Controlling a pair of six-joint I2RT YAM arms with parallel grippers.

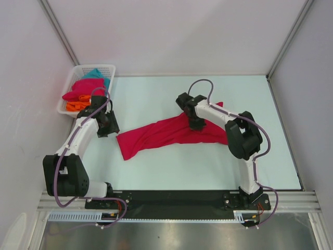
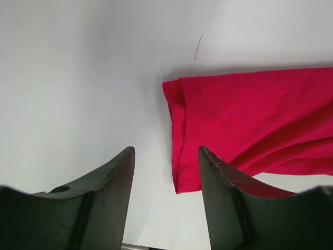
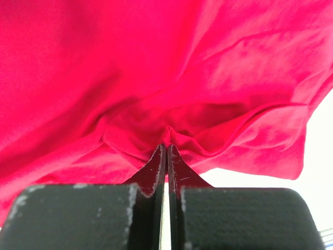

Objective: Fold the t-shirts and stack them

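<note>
I can count 4 t-shirts: 1 red shirt [image 1: 166, 134] on the table [image 1: 208, 166], plus 1 pink shirt [image 1: 82, 89], 1 orange shirt [image 1: 77, 106] and 1 teal shirt [image 1: 95, 73] in the basket [image 1: 99, 66]. There is 1 white basket and 1 table. There are 2 robot arms, a left arm [image 1: 83, 133] and a right arm [image 1: 243, 138].

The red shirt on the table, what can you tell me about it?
The crimson-pink t-shirt is soft, plain cloth, lying crumpled in a long slanting band on the pale table. The right gripper is shut on a pinched fold of it, puckering the cloth. Its other end, folded over, lies beside the open left gripper.
</note>
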